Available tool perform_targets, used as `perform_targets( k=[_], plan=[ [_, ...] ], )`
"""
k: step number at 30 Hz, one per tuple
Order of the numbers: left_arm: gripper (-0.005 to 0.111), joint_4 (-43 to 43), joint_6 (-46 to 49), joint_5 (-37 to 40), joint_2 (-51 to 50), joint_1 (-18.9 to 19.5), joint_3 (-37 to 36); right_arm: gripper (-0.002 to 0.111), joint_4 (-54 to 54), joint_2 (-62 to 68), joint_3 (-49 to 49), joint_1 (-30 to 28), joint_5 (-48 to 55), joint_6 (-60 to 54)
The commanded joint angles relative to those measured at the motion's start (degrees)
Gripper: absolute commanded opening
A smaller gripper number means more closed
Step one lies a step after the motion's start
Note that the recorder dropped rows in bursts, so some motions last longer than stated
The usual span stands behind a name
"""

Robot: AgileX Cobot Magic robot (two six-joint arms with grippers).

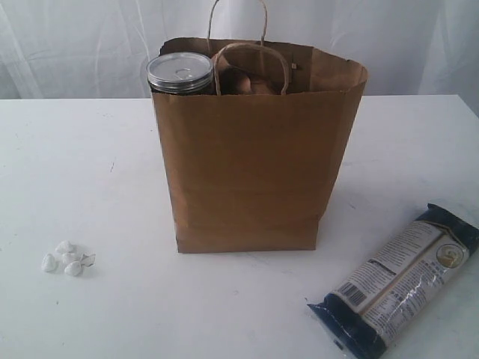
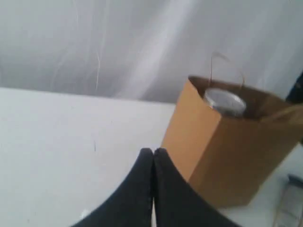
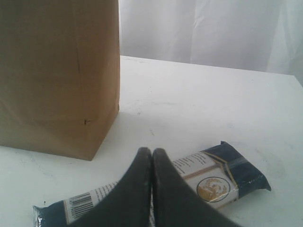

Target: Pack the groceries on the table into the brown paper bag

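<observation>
The brown paper bag stands upright mid-table with its handles up. Inside it at the left, a silver pull-tab can pokes above the rim; brown contents show beside it. The can and the bag also show in the left wrist view. On the table, right of the bag, lies the long dark-blue packet. My right gripper is shut and empty, held back in front of the packet. My left gripper is shut and empty, left of the bag. Neither gripper appears in the exterior view.
A small cluster of white crumpled bits lies on the table at the front left. White curtains hang behind the table. The table's far edge runs behind the bag.
</observation>
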State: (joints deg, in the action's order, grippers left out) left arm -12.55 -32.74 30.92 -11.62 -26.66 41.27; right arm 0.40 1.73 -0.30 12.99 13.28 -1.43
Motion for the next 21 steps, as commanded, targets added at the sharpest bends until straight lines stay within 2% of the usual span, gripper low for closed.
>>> perform_targets(
  k=[1, 6, 13, 15, 21],
  plan=[
    [0.0, 8.2, 8.5, 4.6, -2.0, -0.3, 1.5, 0.0, 0.1, -0.2, 0.3, -0.5, -0.1, 0.2],
    [0.0, 7.1, 12.2, -1.6, -1.4, -0.3, -1.2, 0.0, 0.1, -0.2, 0.3, -0.5, -0.1, 0.2],
    [0.0, 8.7, 11.6, -5.7, 1.2, -0.3, -10.2, 0.0, 0.1, -0.2, 0.3, -0.5, -0.1, 0.2],
    [0.0, 9.1, 11.1, -2.8, 0.6, -0.3, -11.6, 0.0, 0.1, -0.2, 0.3, -0.5, -0.1, 0.2],
    [0.0, 9.7, 10.0, 16.2, -5.7, -0.3, -12.2, 0.0, 0.1, -0.2, 0.3, -0.5, -0.1, 0.2]
  ],
)
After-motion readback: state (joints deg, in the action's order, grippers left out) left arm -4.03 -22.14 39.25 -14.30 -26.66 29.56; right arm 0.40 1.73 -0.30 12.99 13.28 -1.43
